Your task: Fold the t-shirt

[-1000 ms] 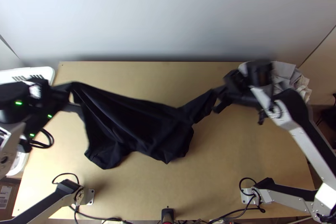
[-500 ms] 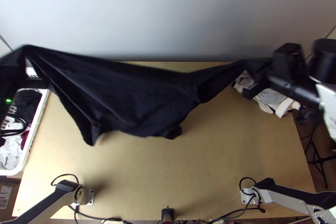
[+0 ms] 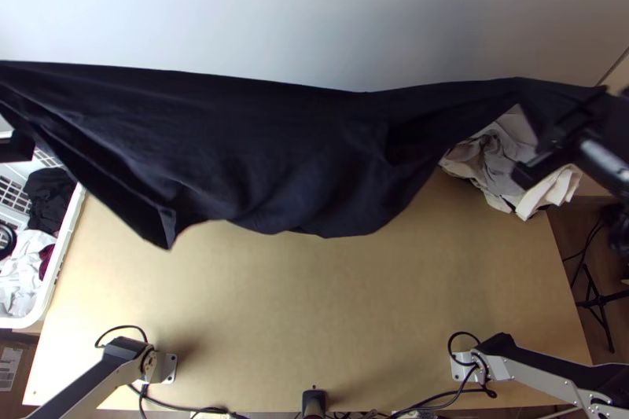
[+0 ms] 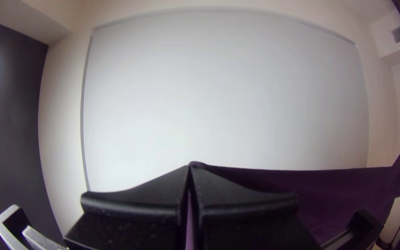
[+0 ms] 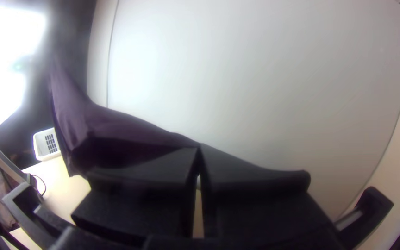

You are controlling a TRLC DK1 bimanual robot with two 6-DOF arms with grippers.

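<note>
The black t-shirt (image 3: 259, 152) hangs stretched in the air above the table's far part, its lower edge sagging in loose folds. At the left edge is part of my left gripper (image 3: 16, 148); at the right is my right gripper (image 3: 560, 134), dark against the cloth. In the left wrist view, my left gripper (image 4: 189, 173) is shut on a bit of the shirt (image 4: 343, 190), which runs off to the other arm's side. My right gripper (image 5: 199, 155) is shut on another end of the shirt (image 5: 112, 129) in the right wrist view. Which parts are pinched, I cannot tell.
A white basket (image 3: 55, 270) with clothes stands at the table's left edge. Pale crumpled cloths (image 3: 503, 163) lie at the back right corner. The wooden table (image 3: 314, 309) shows bare below the shirt, with cables along its near edge.
Both grippers have moved apart and up, the left one leftward and the right one rightward. The shirt has risen off the table and been pulled wider between them.
</note>
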